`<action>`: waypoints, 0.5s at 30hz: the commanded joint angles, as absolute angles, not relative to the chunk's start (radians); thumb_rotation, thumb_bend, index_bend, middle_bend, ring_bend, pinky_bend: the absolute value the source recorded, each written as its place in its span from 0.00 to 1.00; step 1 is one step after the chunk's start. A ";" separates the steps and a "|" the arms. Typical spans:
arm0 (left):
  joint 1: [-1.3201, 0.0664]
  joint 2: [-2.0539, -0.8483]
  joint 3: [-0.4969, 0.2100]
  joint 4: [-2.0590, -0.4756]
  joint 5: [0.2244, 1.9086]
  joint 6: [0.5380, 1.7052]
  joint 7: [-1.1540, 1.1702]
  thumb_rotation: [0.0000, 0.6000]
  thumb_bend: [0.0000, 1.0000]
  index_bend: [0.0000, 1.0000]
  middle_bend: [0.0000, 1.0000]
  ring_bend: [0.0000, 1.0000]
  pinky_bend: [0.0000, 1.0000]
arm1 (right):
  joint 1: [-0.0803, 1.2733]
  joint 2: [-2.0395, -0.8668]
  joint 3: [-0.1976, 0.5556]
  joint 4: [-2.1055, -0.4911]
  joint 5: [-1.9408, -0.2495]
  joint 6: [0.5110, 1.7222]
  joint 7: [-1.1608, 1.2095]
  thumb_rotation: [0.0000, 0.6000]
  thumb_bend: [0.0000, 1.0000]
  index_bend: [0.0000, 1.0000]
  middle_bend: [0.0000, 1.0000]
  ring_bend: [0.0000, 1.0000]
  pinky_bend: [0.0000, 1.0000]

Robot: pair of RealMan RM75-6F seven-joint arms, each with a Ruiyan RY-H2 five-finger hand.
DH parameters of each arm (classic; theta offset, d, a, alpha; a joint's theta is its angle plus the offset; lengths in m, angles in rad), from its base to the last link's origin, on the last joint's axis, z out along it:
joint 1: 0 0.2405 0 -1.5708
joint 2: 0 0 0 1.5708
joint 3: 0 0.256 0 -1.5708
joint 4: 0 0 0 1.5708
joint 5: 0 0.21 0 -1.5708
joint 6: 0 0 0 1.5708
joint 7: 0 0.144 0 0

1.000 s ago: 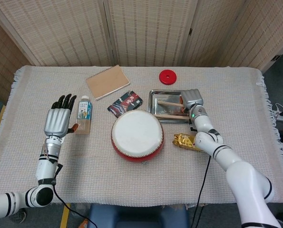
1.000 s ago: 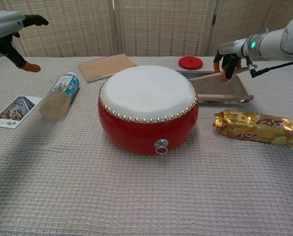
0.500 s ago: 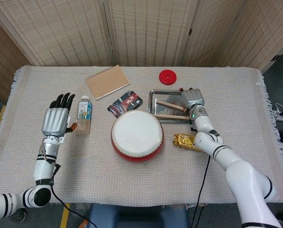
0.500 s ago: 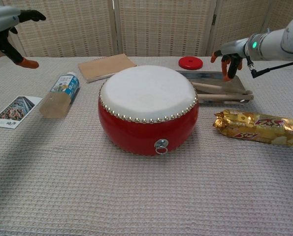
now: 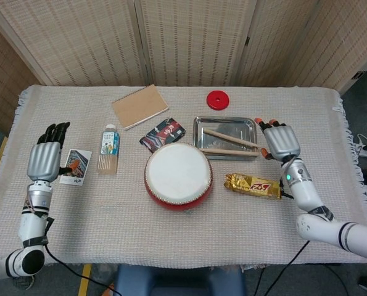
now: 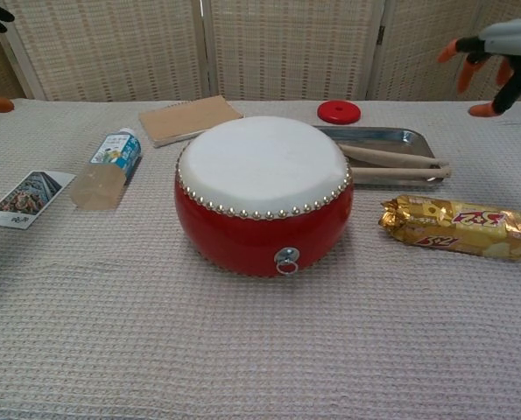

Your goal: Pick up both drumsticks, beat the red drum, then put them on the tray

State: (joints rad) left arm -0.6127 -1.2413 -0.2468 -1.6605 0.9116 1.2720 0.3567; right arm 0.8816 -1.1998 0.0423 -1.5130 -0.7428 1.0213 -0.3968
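Both drumsticks [image 5: 231, 143] are lying in the metal tray [image 5: 198, 126], crossing toward the right rim, and the tray sits just behind and to the right of the red drum [image 5: 177, 176]. Right hand [image 5: 282, 141] is just off the tray's right edge with its fingers spread and nothing in it. Left hand [image 5: 45, 160] is way over at the left edge of the table, also released with fingers apart, right next to a photo card [image 5: 76, 167]. A water bottle [image 5: 110, 149] lies on its side left of the drum, a notebook [image 5: 140, 106] and a dark snack packet [image 5: 163, 134] sit behind it, a red disc [image 5: 218, 99] beyond the tray, and a gold biscuit pack [image 5: 252, 185] in front of the tray
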 commanded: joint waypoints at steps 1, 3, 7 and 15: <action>-0.561 -1.204 -0.227 -1.670 0.935 1.294 0.301 1.00 0.26 0.02 0.07 0.01 0.17 | 0.642 -1.028 -0.023 -1.699 -1.014 1.321 -0.271 1.00 0.28 0.04 0.22 0.07 0.25; -0.527 -1.185 -0.215 -1.688 0.956 1.313 0.267 1.00 0.27 0.02 0.07 0.01 0.17 | 0.569 -1.013 -0.047 -1.719 -1.089 1.399 -0.221 1.00 0.27 0.01 0.19 0.03 0.18; -0.457 -1.165 -0.170 -1.701 1.023 1.368 0.230 1.00 0.27 0.02 0.08 0.01 0.17 | 0.451 -1.005 -0.092 -1.726 -1.211 1.517 -0.160 1.00 0.27 0.00 0.13 0.00 0.10; -0.310 -1.179 -0.079 -1.700 1.160 1.523 0.192 1.00 0.26 0.01 0.07 0.01 0.17 | 0.269 -1.039 -0.141 -1.690 -1.368 1.656 -0.049 1.00 0.27 0.00 0.10 0.00 0.07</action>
